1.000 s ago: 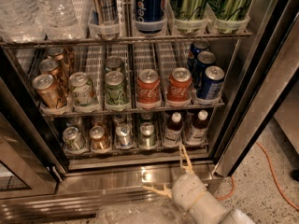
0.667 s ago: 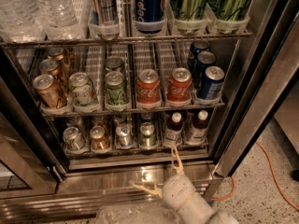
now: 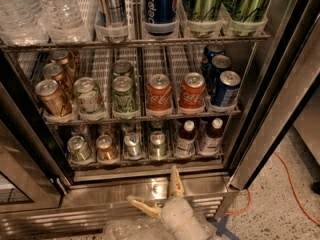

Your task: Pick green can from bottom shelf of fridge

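- The fridge [image 3: 280, 89] is getting cut off above my fingers; a Pepsi can [image 3: 161, 6] and Coca-Cola cans [image 3: 159, 93] are showing readable logos.
- The bottom shelf [image 3: 150, 160] is sitting just above my fingertips, its rear in shadow.
- My gripper [image 3: 152, 184] is hovering below it, fingers spread, empty.
- The green can [image 3: 158, 145] is standing on that shelf, just above my upper finger.

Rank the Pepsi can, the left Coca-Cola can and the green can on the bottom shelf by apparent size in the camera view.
1. Pepsi can, though cropped at the top.
2. Left Coca-Cola can.
3. Green can, seen from above, so real size unsure.
The open gripper hovers below the bottom shelf.
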Available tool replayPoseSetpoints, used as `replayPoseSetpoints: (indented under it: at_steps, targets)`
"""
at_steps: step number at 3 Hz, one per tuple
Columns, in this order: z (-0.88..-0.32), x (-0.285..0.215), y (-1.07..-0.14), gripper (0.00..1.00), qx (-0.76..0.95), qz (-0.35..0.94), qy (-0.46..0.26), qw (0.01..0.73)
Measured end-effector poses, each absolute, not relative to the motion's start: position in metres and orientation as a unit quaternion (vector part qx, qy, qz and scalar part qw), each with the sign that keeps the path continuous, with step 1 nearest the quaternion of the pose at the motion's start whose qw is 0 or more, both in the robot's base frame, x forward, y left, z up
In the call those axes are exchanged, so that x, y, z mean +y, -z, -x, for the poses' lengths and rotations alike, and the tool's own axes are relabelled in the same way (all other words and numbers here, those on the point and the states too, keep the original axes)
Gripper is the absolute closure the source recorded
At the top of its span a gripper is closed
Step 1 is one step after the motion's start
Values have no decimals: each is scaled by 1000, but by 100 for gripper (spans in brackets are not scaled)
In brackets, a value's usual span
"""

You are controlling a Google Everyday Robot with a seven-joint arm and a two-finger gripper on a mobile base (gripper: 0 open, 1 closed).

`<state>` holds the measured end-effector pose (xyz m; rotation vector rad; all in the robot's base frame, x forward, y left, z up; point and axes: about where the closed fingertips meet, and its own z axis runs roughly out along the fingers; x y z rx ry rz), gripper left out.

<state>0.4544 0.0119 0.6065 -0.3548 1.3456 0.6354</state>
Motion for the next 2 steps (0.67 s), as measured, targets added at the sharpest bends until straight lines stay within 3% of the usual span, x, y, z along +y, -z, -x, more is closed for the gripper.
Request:
replayPoseSetpoints:
  at_steps: [2]
  targets:
    - [-456, 18, -596, 0, 623, 142, -295, 710]
